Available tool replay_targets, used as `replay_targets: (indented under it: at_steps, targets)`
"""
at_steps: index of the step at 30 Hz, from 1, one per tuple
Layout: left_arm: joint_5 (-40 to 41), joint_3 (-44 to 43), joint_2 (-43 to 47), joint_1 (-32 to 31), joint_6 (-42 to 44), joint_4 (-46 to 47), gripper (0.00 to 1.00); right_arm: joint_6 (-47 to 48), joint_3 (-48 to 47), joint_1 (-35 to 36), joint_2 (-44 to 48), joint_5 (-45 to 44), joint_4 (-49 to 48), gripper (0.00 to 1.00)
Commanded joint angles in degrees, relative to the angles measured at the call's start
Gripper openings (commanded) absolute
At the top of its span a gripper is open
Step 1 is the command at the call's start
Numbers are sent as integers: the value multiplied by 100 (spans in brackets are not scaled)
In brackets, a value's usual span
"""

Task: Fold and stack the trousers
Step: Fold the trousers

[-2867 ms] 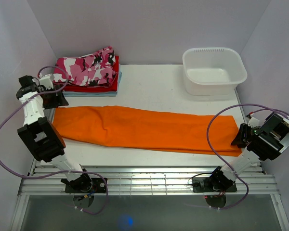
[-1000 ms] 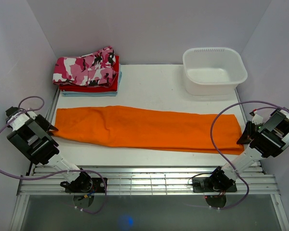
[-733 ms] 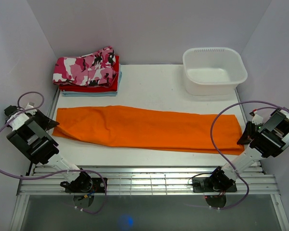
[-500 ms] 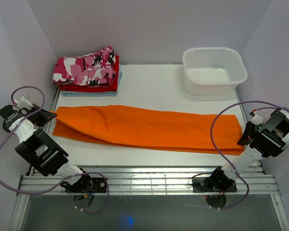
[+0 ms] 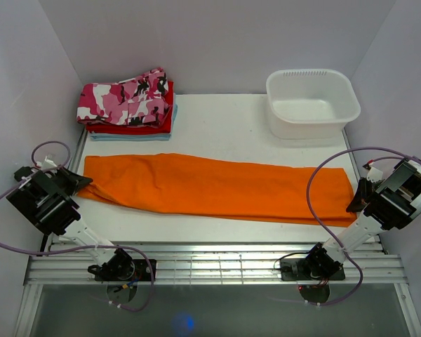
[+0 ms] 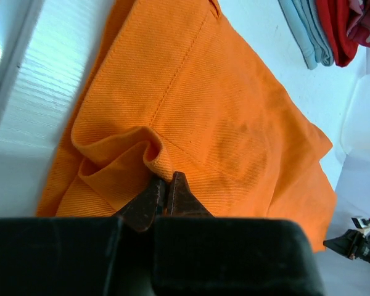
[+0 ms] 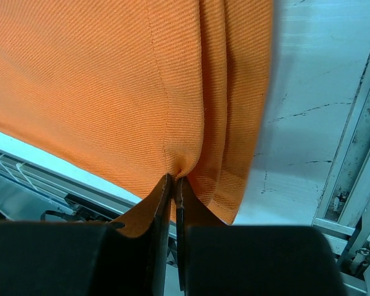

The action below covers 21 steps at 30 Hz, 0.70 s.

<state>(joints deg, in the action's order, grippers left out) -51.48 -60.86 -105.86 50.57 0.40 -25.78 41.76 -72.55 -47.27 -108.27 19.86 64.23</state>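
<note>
White table (image 5: pixel 231 123) bearing the orange trousers (image 5: pixel 217 186), stretched flat between the jaws, left gripper (image 6: pixel 166 183) and right gripper (image 7: pixel 173 180) each clenched on an end fold; the end-to-end fold seems next, calling for one end lifted across.

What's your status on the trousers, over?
Left pincer shut on orange trousers, right pincer shut on opposite end. Trousers laid out full length, no cross fold yet. Folded stack and white tub stand apart, nothing in the way.
</note>
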Motion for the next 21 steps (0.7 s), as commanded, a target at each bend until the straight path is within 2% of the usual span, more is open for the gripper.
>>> replay_targets:
  at_steps: [1,3,4,5,10,11,14,21]
  targets:
    - [375,-391,172,76,143,-40,0,184,-277,-230,-72,-158,-754,8]
    - [621,-426,162,76,205,-234,8,210,-277,-230,-63,-184,-745,8]
    - [787,-444,180,85,267,-304,16,210,-277,-230,-54,-201,-745,8]
    - [859,-418,206,94,372,-366,20,227,-277,-230,-63,-202,-754,8]
    - [1105,-260,540,155,557,-358,36,201,-303,-231,-80,-193,-745,8]
    - [1123,-251,567,164,557,-340,44,201,-312,-239,-98,-184,-745,8]
    - [1132,-277,585,190,531,-314,50,201,-321,-231,-81,-193,-736,8]
    - [1228,-313,286,199,373,-235,51,201,-435,-239,-116,-184,-675,8]
